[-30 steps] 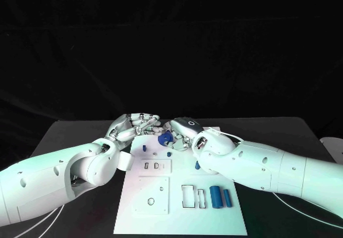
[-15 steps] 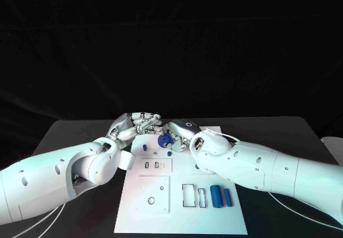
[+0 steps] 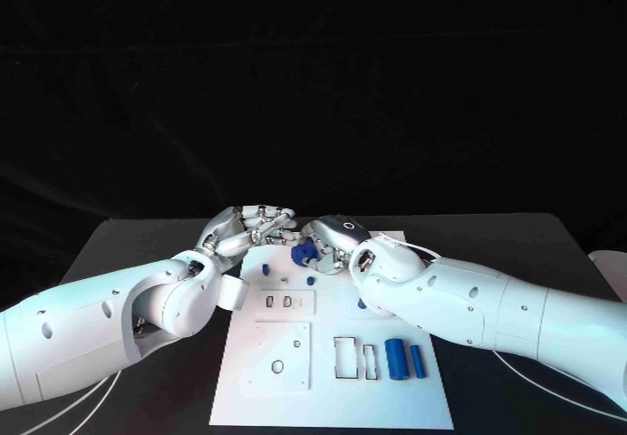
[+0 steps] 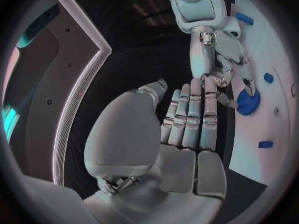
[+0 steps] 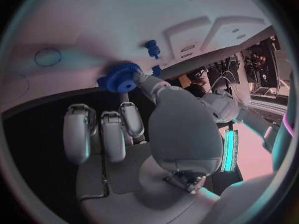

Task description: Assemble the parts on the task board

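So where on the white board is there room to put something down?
The near end of the task board, below the two blue bars, looks bare. The far end is crowded: the right robot hand holds the blue gear there, the left robot hand alongside.

Overhead head view down onto the task board (image 3: 333,362); close wrist views behind each hand, sharing its far end.

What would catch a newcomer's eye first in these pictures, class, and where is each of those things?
First, the two silver hands meeting at the far end of the white task board: the right hand pinches a blue gear just above the board, with the left hand close beside it. Next, two blue cylinders lying side by side on the board's near right part, beside a rectangular slot.
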Robot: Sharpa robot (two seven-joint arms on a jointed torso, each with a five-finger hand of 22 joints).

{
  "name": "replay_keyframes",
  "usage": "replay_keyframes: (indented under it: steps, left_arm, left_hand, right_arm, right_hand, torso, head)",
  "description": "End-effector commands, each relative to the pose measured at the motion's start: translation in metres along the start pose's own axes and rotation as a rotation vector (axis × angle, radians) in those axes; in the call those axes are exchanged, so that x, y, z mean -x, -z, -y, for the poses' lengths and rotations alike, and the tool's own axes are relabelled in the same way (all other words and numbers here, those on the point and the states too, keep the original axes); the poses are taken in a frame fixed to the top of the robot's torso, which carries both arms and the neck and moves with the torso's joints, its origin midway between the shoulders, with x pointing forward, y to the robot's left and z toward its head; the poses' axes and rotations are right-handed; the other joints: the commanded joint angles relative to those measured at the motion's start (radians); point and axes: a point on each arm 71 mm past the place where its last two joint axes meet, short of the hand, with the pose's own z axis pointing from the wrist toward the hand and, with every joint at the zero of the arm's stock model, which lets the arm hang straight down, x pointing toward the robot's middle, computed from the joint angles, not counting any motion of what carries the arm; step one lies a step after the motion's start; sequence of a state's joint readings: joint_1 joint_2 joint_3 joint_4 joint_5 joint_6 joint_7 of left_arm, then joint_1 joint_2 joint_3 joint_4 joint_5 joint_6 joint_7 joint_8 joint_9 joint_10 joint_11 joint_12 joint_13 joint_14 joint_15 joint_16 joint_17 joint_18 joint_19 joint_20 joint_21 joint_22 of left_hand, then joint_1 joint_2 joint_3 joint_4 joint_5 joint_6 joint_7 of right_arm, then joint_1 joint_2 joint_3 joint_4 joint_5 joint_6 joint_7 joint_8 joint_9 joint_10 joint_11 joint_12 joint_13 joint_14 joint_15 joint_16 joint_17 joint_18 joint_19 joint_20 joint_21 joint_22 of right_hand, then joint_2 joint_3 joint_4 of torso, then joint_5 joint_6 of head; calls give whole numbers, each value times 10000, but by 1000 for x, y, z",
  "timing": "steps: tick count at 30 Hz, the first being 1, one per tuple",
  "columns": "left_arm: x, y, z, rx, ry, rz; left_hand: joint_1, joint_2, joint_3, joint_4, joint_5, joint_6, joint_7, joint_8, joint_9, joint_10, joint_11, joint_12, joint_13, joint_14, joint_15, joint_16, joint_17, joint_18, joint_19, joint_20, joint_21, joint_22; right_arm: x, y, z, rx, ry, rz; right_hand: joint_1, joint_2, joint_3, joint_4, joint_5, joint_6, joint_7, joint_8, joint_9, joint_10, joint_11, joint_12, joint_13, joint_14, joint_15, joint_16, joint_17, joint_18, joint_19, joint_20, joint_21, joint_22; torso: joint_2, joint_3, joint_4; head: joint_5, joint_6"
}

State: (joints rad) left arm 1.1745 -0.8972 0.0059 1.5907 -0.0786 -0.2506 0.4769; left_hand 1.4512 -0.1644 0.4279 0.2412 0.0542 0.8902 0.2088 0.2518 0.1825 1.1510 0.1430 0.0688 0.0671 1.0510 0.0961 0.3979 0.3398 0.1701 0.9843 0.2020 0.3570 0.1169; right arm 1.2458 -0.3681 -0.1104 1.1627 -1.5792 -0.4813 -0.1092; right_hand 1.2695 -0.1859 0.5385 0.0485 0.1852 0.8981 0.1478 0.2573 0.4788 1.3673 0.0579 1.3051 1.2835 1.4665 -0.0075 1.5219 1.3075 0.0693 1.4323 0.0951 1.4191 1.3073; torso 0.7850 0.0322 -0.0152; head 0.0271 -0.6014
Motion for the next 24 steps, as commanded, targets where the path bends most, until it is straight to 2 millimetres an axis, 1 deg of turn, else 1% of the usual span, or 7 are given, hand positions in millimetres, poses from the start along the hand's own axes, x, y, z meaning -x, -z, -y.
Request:
replay_keyframes:
  steps: [1, 5, 8, 11, 12, 19, 24]
  left_arm:
    - [-2, -1, 1, -106, 56, -70]
    - [-2, -1, 1, -85, 58, -75]
    - [-2, -2, 1, -80, 58, -78]
    - [-2, -3, 0, -74, 62, -86]
    - [-2, -3, 0, -71, 62, -85]
    - [-2, -5, -1, -65, 48, -56]
    - [0, -5, -1, -68, 34, -28]
  left_hand:
    - [-60, 20, 56, 11, -9, 0, 32, -38, 17, -15, 59, -42, 2, -69, 18, -64, 13, 106, -71, 30, -30, -16]
    - [-67, 16, 57, 12, -9, 1, 34, -39, 18, -15, 61, -42, 2, -78, 21, -70, 14, 105, -77, 33, -32, -17]
    - [-67, 16, 57, 12, -9, 1, 34, -39, 18, -15, 61, -42, 2, -78, 21, -70, 14, 105, -77, 33, -32, -17]
    - [-74, 13, 60, 10, -9, 1, 35, -40, 19, -14, 62, -42, 3, -88, 24, -77, 16, 104, -86, 36, -35, -19]
    - [-74, 13, 60, 10, -9, 1, 35, -40, 19, -14, 62, -42, 3, -88, 24, -77, 16, 104, -86, 36, -35, -19]
    - [-79, 11, 64, 10, -9, 1, 36, -42, 20, -15, 64, -43, 2, -98, 27, -83, 17, 103, -93, 38, -38, -21]
    - [-79, 11, 64, 10, -9, 1, 36, -42, 20, -15, 64, -43, 2, -98, 27, -83, 17, 103, -93, 38, -38, -21]
  right_arm:
    - [0, 1, 3, -225, 175, 160]
    - [0, 0, 3, -255, 170, 135]
    - [-1, -1, 3, -266, 160, 21]
    - [-2, -1, 3, -271, 152, -138]
    - [-2, -1, 3, -274, 149, -183]
    - [-3, 1, 6, -302, 90, -321]
    - [1, 7, 10, -300, -136, -100]
  right_hand:
    - [-40, 17, 51, 18, -13, 16, -7, 27, 16, -35, 31, -37, 12, 770, -22, 32, 1375, -193, 43, 24, -6, 823]
    - [-112, -6, 62, 29, -50, -62, 23, -38, -8, -65, 54, -75, -24, 766, -7, 27, 1363, -188, 28, 35, -25, 808]
    - [-223, -110, 90, 16, -67, -503, 159, -386, -143, -330, 165, -406, -345, 754, 79, 12, 1329, -176, -19, 95, -87, 760]
    - [-362, -239, -9, 31, 9, -977, 282, -785, -299, -575, 287, -689, -620, 737, 189, -8, 1279, -156, -79, 195, -169, 697]
    - [-388, -257, -41, 39, 28, -1036, 300, -846, -326, -619, 305, -740, -671, 730, 205, -18, 1255, -152, -90, 213, -184, 686]
    - [-664, -369, -355, 211, 71, -1144, 348, -1033, -412, -725, 362, -855, -791, 716, 262, -34, 1217, -134, -133, 280, -251, 643]
    - [-837, -304, -546, 391, 154, -991, 322, -1034, -420, -606, 346, -718, -673, 723, 257, -22, 1244, -143, -93, 291, -220, 696]
  torso:
    - [5, -5, -4]
    - [-2, -2, -22]
    - [-7, 2, -21]
    - [8, -11, -8]
    - [10, -12, -5]
    - [-3, -9, -10]
    - [-5, 0, -7]
  head:
    - [55, 3]
    - [68, 2]
    - [83, -4]
    - [51, -3]
    - [46, -10]
    - [48, -35]
    - [51, -53]
